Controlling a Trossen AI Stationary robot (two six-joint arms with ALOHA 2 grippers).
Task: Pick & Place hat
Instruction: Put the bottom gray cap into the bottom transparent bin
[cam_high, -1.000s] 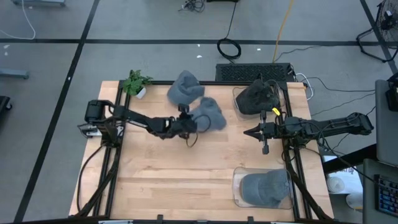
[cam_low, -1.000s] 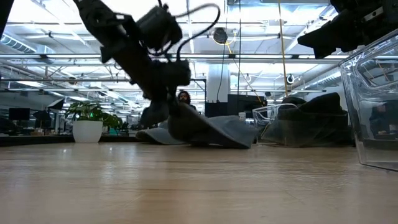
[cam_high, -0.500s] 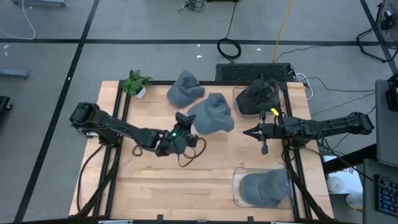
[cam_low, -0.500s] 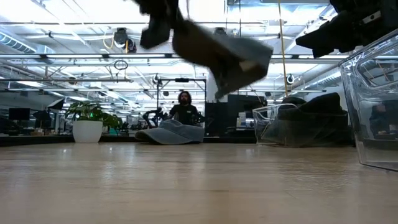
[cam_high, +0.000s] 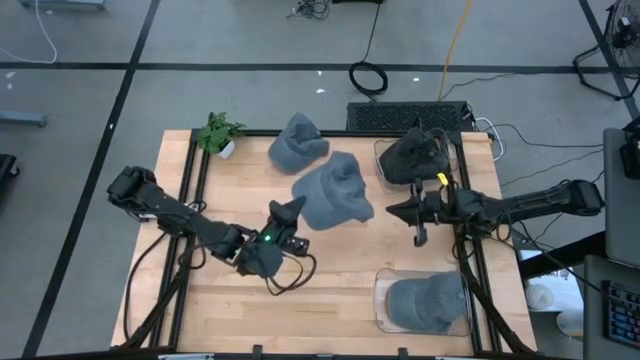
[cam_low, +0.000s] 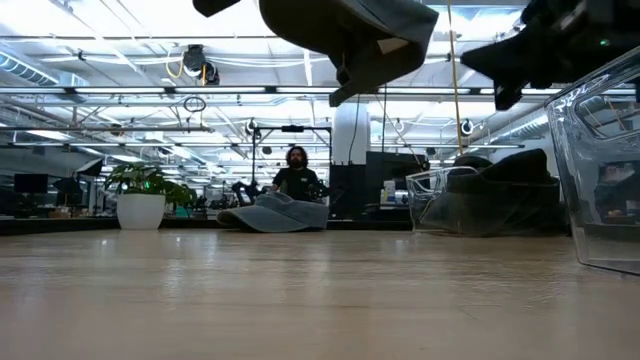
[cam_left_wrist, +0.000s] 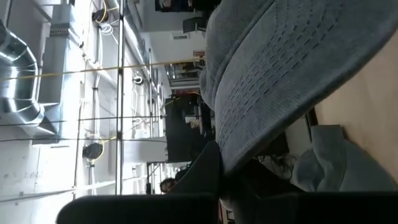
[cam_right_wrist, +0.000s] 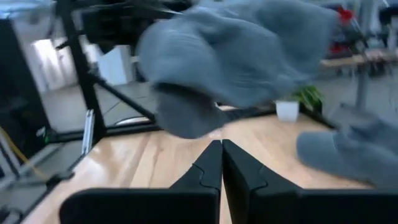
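The bench (cam_high: 330, 270) carries two clear bins at its right side. Up in the air, the grey hat (cam_high: 335, 190) hangs clamped by its brim in the left claw (cam_high: 283, 212); the low view shows it clear off the wood. The right claw (cam_high: 393, 211) hovers pinched shut, empty. A second grey hat (cam_low: 272, 211) lies behind.

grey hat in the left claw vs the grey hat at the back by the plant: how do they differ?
The held hat hangs in the air, gripped by the shut left claw; the back hat lies on the table, touched by nothing. The held hat sits nearer mid-table, the back hat at the far edge near the plant. Both are grey caps outside the bins.
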